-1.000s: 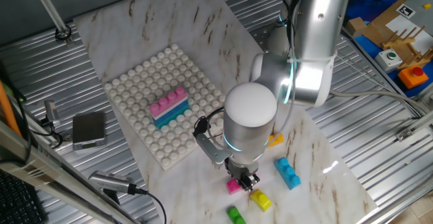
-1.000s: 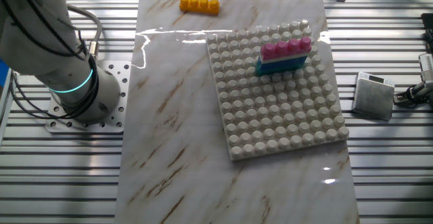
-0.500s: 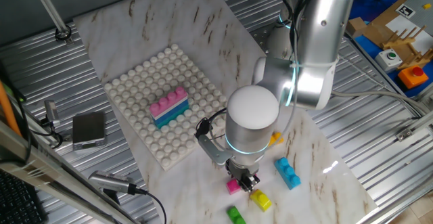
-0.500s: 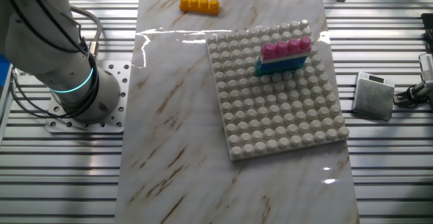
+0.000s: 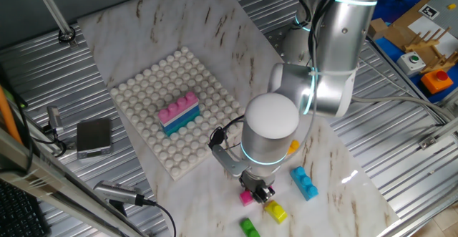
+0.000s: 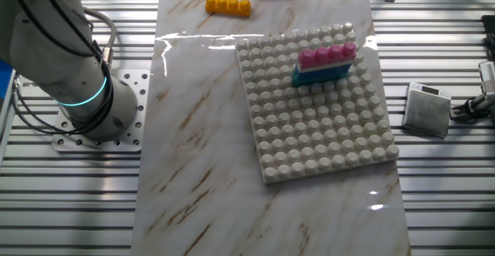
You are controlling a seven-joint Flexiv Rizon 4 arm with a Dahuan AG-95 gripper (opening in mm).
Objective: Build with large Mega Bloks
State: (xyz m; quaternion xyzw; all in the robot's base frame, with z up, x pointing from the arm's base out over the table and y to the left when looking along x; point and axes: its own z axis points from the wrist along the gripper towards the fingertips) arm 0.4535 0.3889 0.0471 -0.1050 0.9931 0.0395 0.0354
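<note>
Now, your pincer (image 5: 262,191): low over the magenta brick (image 5: 247,196); grip state can't be told.
Stack: pink brick (image 6: 328,54) on white brick on teal brick (image 6: 319,75), on baseplate (image 6: 309,132).
Table (image 6: 201,155): orange bar (image 6: 227,6).

- The arm (image 5: 333,58) is built of fat silver-grey tube segments with smooth, brushed-looking shells.
- A glowing teal ring (image 5: 309,94) marks each joint.
- A round white cap (image 5: 271,116) closes the wrist housing.
- Black cables (image 5: 218,133) loop beside the wrist.
- The base (image 6: 73,93) sits on a bolted, perforated plate.
</note>
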